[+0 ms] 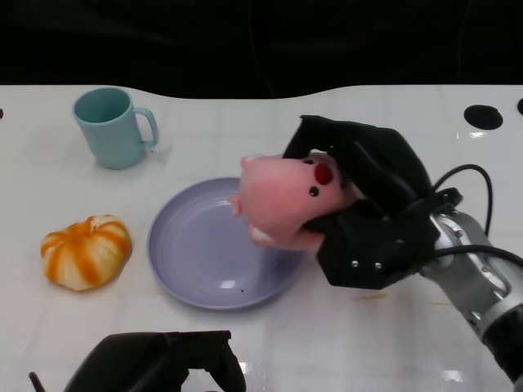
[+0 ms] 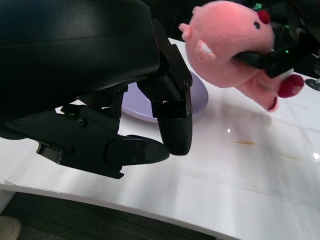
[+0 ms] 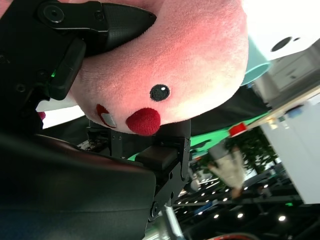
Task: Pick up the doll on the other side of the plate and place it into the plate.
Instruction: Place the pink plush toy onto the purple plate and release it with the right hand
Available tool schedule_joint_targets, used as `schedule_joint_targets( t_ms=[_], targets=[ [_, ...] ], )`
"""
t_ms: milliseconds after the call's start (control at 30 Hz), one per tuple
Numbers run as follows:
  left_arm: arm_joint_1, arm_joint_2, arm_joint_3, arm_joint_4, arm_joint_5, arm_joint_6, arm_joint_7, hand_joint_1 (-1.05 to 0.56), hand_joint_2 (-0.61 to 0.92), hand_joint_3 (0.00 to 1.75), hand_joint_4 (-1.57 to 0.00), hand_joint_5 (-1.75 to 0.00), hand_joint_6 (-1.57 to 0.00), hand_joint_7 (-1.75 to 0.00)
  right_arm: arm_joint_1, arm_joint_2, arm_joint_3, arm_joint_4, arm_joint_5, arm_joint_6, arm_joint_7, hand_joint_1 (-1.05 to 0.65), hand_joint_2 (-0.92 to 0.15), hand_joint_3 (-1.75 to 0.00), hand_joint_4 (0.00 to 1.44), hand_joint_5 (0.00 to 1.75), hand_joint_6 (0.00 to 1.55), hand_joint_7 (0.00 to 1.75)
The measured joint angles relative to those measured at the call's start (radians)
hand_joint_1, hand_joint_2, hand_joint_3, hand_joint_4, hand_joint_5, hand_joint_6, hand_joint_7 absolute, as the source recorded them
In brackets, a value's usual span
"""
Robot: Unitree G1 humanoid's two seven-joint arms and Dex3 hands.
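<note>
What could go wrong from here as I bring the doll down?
The right hand holds the pink doll over the plate's right rim rather than its middle; released here, it might tip off onto the table. The doll is soft, so it could slump or roll on landing.

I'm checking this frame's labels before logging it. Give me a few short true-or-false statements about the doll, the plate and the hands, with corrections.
1. The right hand holds the pink doll. True.
2. The doll lies flat in the plate. False: it is held up off the table, over the plate's right edge.
3. The left hand holds the mug. False: the left hand holds nothing and sits at the table's near edge; the mug stands at the far left.
4. An orange pumpkin lies left of the plate. True.
5. The plate is teal. False: the plate is lavender; the mug is teal.
</note>
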Motion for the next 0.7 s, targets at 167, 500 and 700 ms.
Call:
schedule_joint_targets(
  t_ms=[167,500,700],
  targets=[
    [0.002,-0.013,-0.014,-0.001,0.030,0.000,0.003,-0.28,0.92,0.35,-0.67,-1.60,-0.73,-0.98,-0.066,0.060,0.043,0.055,-0.023,0.001,-0.001,-0.23,-0.29,-1.42,0.96,1.75,0.72,1.75],
    [0.003,-0.029,-0.027,-0.002,0.058,-0.003,0.010,-0.28,0.92,0.36,-0.67,-1.61,-0.71,-1.01,-0.159,0.166,0.103,0.186,-0.053,0.051,0.003,-0.22,-0.34,-1.22,0.92,1.75,0.68,1.75],
    [0.003,-0.037,-0.028,-0.002,0.060,-0.003,0.010,-0.28,0.92,0.35,-0.66,-1.64,-0.70,-1.02,-0.175,0.202,0.114,0.239,-0.052,0.064,0.019,-0.22,-0.44,-0.98,0.84,1.67,0.85,0.88]
  ],
)
